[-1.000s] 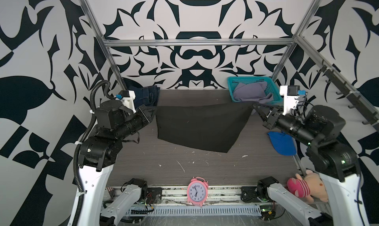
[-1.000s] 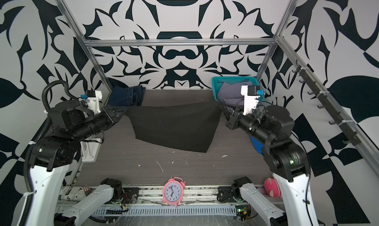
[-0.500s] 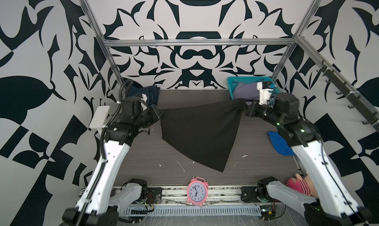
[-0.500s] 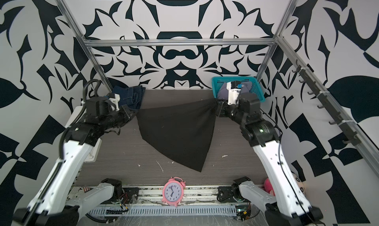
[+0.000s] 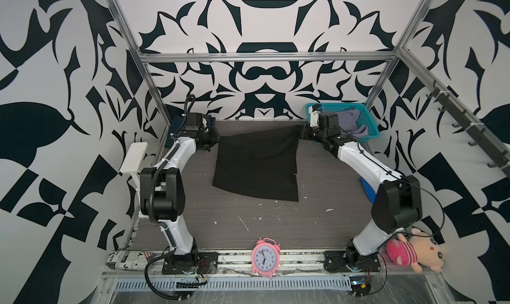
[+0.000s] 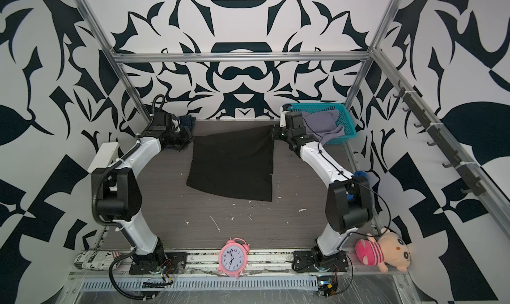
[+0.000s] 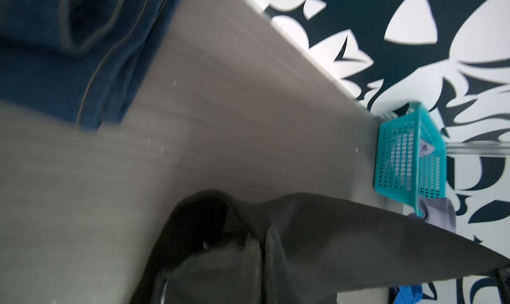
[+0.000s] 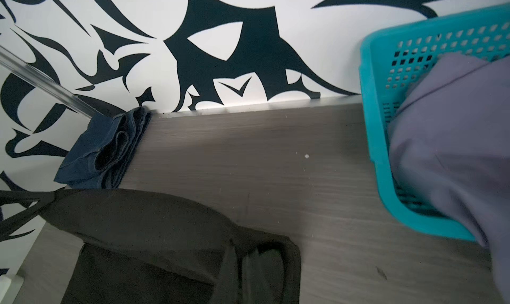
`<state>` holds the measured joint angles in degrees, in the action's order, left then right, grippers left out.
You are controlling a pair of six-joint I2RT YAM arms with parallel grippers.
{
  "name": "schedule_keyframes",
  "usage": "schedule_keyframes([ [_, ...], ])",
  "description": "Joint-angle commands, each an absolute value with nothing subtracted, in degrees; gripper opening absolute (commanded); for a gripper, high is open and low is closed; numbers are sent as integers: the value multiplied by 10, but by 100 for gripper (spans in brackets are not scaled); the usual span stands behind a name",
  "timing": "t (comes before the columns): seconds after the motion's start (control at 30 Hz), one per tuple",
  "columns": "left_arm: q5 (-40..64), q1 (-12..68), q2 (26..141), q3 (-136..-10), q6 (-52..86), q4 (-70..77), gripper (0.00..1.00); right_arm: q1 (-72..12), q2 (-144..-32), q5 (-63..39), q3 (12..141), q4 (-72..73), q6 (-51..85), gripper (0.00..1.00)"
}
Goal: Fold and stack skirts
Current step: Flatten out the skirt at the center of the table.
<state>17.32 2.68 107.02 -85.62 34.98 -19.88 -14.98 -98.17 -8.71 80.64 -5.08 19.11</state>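
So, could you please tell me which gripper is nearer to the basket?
Right. The right gripper sits just beside the basket, pinching a corner of the black skirt; the left gripper is across the table, on its other corner by the denim skirt.

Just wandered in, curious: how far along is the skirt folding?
The denim skirt looks folded in a back corner. The black skirt is in hand: left end effector and right end effector each grip a far corner. The lavender skirt waits unfolded in the basket.
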Motion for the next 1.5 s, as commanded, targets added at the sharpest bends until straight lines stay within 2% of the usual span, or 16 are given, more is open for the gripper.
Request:
schedule_keyframes([
  [0.0,199,10,1130,-915,331,-184,0,-145,-1013,-70,875,15,171,0],
  [0.03,193,6,1151,-940,326,-189,4,-143,-1035,-65,895,19,168,6],
  [0.07,183,2,1167,-969,322,-199,24,-141,-1054,-57,915,22,170,30],
  [0.1,175,-2,1187,-1005,319,-214,47,-137,-1080,-52,948,18,173,42],
  [0.13,175,-7,1206,-1039,312,-225,64,-130,-1108,-60,993,3,179,46],
  [0.2,169,-12,1224,-1097,308,-244,81,-117,-1155,-86,1088,-41,196,51],
  [0.27,157,-13,1219,-1124,302,-252,84,-110,-1182,-110,1165,-81,205,58],
  [0.3,149,-13,1206,-1125,302,-252,84,-111,-1183,-113,1186,-95,203,71],
  [0.33,142,-13,1188,-1114,303,-246,88,-110,-1177,-114,1192,-102,201,75],
  [0.47,132,-10,1092,-1001,305,-225,87,-111,-1095,-134,1105,-100,204,75],
  [0.57,114,0,1008,-869,305,-219,82,-123,-994,-157,949,-56,234,73],
  [0.7,114,9,908,-692,313,-198,69,-184,-863,-150,723,5,238,63],
  [0.8,116,9,865,-596,306,-198,68,-211,-820,-165,604,7,255,54],
  [0.9,123,9,838,-526,298,-192,67,-213,-794,-183,514,-15,284,53],
  [1.17,154,10,849,-407,318,-133,64,-213,-749,-220,420,-135,291,63],
  [1.47,159,12,888,-399,323,-96,38,-222,-801,-260,376,-82,321,63],
])
